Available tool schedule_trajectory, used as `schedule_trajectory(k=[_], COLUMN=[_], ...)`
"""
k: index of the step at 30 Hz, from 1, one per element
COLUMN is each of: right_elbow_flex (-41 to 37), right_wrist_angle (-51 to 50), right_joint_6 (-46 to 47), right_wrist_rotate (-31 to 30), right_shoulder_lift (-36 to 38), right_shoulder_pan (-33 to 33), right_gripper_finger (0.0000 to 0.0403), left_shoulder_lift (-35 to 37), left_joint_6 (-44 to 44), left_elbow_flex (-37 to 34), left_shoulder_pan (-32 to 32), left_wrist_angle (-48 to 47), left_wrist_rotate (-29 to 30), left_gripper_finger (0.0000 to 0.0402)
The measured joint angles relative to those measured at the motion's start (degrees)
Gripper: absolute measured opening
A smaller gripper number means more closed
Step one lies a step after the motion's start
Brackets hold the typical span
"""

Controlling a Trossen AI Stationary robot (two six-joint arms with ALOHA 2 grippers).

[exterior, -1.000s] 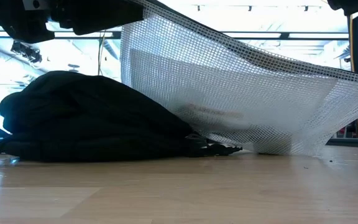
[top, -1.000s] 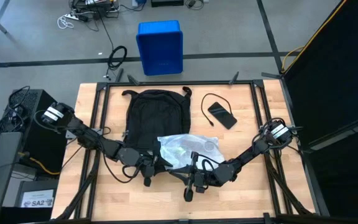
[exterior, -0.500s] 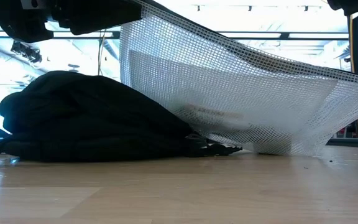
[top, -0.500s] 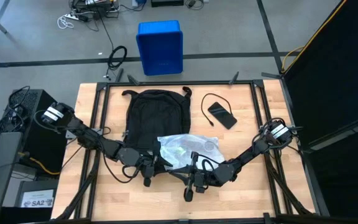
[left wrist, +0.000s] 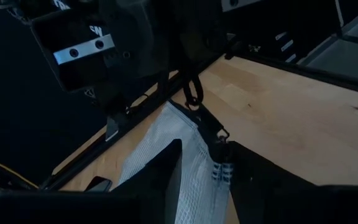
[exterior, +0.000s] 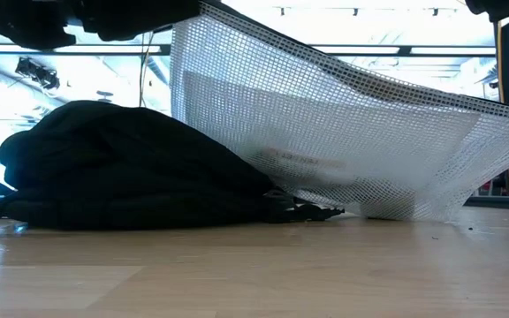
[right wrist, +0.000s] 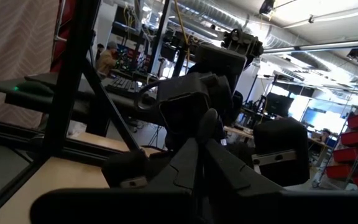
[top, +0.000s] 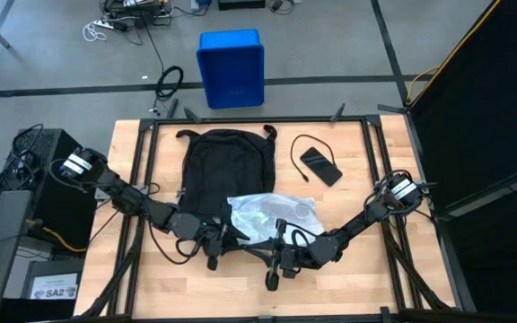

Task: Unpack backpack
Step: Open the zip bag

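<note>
backpack point(top: 223, 168): flat on the wooden surface point(top: 366, 179), far-centre | white mesh pouch point(top: 272, 214): lifted at its near edge, overlapping backpack's near end | left hand point(top: 214, 244): narrow gap around pouch edge | right hand point(top: 279, 254): pinched closed on pouch edge | phone point(top: 320, 166): right of backpack

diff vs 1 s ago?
Barely any. In the low view the left arm's dark bulk has lifted a little off the upper left; the mesh pouch hangs as before. Backpack, phone and right gripper unchanged.
</note>
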State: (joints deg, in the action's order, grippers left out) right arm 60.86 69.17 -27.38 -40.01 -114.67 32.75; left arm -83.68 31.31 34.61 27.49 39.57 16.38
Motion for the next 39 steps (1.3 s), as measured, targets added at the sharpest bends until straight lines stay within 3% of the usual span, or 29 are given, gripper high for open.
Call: schedule_trajectory(k=[6, 15, 24, 28, 34, 39], right_elbow_flex=[0.0, 0.0, 0.0, 0.0, 0.0, 0.1], right_wrist_angle=[-0.1, -0.1, -0.2, -0.2, -0.2, -4.8], right_joint_6=[0.0, 0.0, 0.0, -1.2, -4.6, -1.9], right_wrist_rotate=[0.0, 0.0, 0.0, -2.9, -6.2, -6.4], right_shoulder_lift=[0.0, 0.0, 0.0, 0.0, 0.0, 0.0], right_shoulder_pan=[0.0, 0.0, 0.0, 0.0, 1.3, 2.2], right_gripper_finger=[0.0000, 0.0000, 0.0000, 0.0002, 0.0022, 0.0056], left_shoulder_lift=[0.0, 0.0, 0.0, 0.0, 0.0, 0.0], left_joint_6=[0.1, 1.4, 3.1, 3.2, 3.2, 3.2], left_elbow_flex=[0.0, 0.0, 0.0, 0.0, 0.0, 0.0], left_shoulder_pan=[0.1, 0.1, 0.1, 0.1, 0.1, 0.1], left_wrist_angle=[-0.3, -1.1, -1.4, -1.4, -1.4, -1.7], left_wrist_rotate=[0.0, 0.0, 0.0, 0.0, 2.1, 3.0], left_gripper_finger=[0.0085, 0.0022, 0.0004, 0.0001, 0.0000, 0.0000])
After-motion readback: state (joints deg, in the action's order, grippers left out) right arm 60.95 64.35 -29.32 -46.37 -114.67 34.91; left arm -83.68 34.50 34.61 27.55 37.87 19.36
